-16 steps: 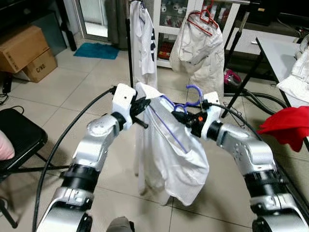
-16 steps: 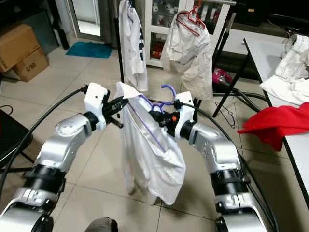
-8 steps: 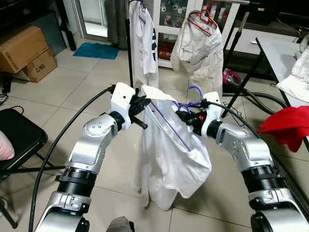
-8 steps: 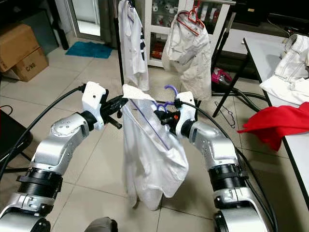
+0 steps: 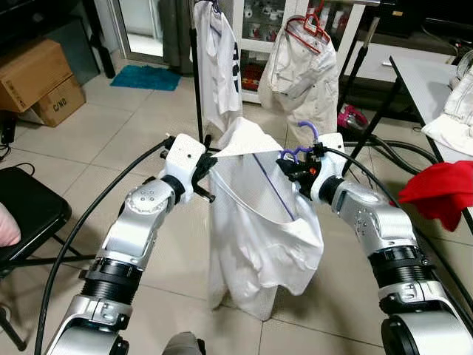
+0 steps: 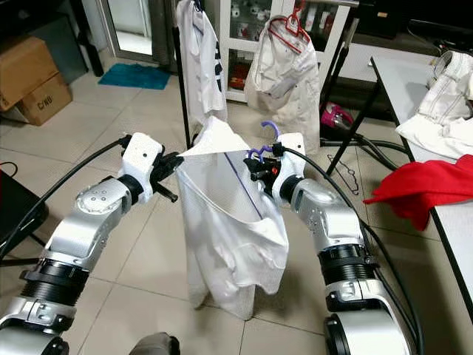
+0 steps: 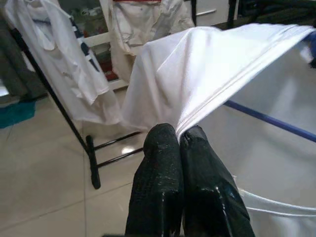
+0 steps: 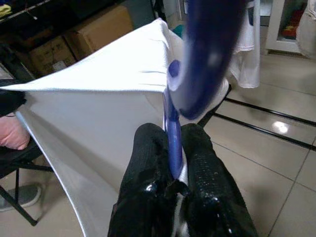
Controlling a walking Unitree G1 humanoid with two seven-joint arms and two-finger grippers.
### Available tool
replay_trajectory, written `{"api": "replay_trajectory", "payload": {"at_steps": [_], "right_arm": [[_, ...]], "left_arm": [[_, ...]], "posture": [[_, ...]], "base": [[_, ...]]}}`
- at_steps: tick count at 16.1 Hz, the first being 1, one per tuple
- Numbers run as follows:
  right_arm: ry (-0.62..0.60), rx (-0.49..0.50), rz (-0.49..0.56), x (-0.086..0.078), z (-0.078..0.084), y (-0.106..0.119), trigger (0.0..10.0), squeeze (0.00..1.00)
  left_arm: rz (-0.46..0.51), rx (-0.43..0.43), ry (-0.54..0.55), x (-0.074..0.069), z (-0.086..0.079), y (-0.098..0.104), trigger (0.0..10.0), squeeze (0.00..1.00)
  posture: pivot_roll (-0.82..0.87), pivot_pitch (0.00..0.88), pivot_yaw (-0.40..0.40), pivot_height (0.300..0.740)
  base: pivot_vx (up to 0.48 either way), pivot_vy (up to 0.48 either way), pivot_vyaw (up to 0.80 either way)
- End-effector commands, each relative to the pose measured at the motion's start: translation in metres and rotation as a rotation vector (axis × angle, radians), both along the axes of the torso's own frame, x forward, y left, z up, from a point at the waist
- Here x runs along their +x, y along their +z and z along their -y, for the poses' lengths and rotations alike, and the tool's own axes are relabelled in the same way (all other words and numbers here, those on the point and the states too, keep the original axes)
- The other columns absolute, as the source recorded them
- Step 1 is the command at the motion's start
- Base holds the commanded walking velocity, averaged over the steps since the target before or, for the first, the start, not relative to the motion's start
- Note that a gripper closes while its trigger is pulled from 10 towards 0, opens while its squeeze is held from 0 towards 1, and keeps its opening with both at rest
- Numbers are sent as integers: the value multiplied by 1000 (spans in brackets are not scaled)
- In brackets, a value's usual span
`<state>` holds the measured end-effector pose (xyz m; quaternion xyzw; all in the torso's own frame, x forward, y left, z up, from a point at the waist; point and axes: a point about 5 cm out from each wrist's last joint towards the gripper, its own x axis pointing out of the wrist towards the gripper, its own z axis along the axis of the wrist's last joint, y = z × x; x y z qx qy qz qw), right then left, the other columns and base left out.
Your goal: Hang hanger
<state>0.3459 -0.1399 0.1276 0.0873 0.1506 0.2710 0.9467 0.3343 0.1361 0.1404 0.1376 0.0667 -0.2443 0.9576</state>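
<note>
The purple hanger (image 8: 174, 123) sits pinched between the 2 black fingers of our right gripper (image 6: 260, 168), its curved hook rising just above the wrist, free and unattached. Our left gripper (image 7: 178, 140) is clamped on a fold of the white garment (image 5: 255, 222), pulling that edge taut toward the left arm. Between the 2 grippers the cloth stretches almost level at chest height, and the hanger's blue bar runs slanting inside it; the rest of the garment hangs loose below, clear of the tiled floor (image 5: 148, 126).

Beyond our grippers stands the clothes rack (image 6: 181, 81), its dark upright pole just behind the raised cloth. A white shirt (image 5: 218, 63) already hangs on it, and a cream garment on a red hanger (image 6: 284, 29) hangs further right. A red cloth (image 6: 429, 188) lies on the table edge to our right, well apart.

We judge the step in hand to be fitting the garment onto the hanger. The next move calls for letting the left grip go, then lifting the right arm so the hook clears the rail, which lies above the top of our eye views, and settling it on.
</note>
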Motion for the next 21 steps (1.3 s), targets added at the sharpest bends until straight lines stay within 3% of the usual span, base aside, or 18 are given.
{"api": "replay_trajectory", "payload": {"at_steps": [1,4,5,10,13,14,15,16,21], "right_arm": [[-62,9,50,6,15,12,10000,0],[-16,17,72,4,10,15,10000,0],[1,11,77,3,9,16,10000,0],[40,-46,93,2,12,16,10000,0],[139,-94,123,-3,11,21,10000,0],[181,-100,137,-5,12,24,10000,0],[224,-103,157,-8,14,28,10000,0],[275,-108,181,-11,16,33,10000,0],[467,-97,246,-26,22,52,10000,0]], "left_arm": [[3,52,84,2,-16,-2,10000,0],[12,-3,76,7,-16,4,10000,0],[9,-22,63,9,-18,8,10000,1000],[5,-8,-109,8,-32,27,10000,1000],[62,33,-146,15,-50,50,10000,1000],[72,58,-170,17,-57,58,10000,945],[71,79,-208,16,-64,63,10000,427],[57,105,-254,15,-69,66,10000,0],[-28,206,-384,12,-93,68,10000,0]], "posture": [[82,0,-8,740],[79,0,-5,740],[79,0,-4,740],[81,0,-2,740],[86,0,-5,740],[86,0,-5,740],[86,0,-5,740],[89,0,-7,740],[89,0,-7,740]], "base": [[0,0,0],[0,0,0],[0,0,0],[0,0,0],[0,0,0],[0,0,0],[0,0,0],[0,0,0],[0,0,0]]}}
